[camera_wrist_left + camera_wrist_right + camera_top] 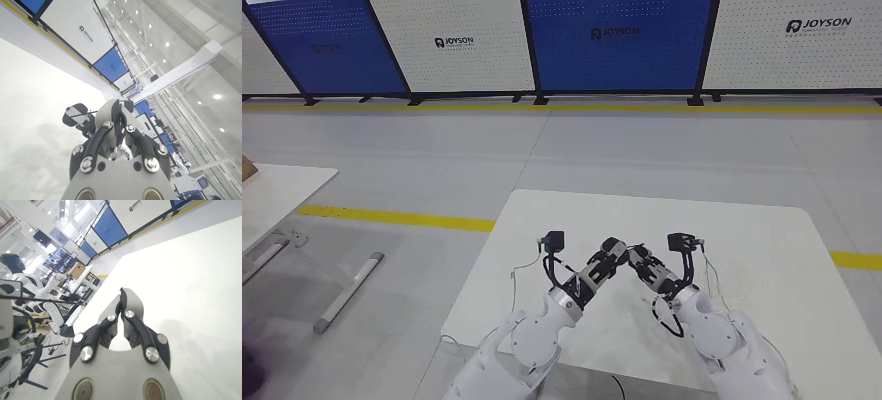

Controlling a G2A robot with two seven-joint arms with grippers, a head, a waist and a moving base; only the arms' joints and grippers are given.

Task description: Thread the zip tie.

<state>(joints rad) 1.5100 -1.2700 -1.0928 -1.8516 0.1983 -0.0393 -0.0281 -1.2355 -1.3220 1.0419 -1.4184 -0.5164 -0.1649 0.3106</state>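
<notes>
Zip tie is too thin to pick out for certain: a dark sliver point(121, 289) poking from the tips of the right pincer point(121, 299) may be one end of it, so it most likely sits where the two pincers meet, over the middle of the desk point(762, 260). The left pincer point(119, 109) is clenched, its pads pressed together, and I cannot tell whether anything is between them. The right pincer is clenched too. In the top view the left pincer point(619, 250) and right pincer point(639, 260) come in from the near left and near right and point at each other, tips just beside one another, seemingly raised off the desk. The step in hand looks like bringing the tail to the head's slot. To do it well, one pincer should hold steady as the anchor while the other makes small corrections. The tail should line up straight with the slot before any push, and the grip should sit close to the tip so it does not bend away. The wrist cameras and cables crowd the meeting point, so twists should stay slight. Bare desk lies to the far side and to the right. The left edge and near edge are closer, so any repositioning is safer made away from them.
</notes>
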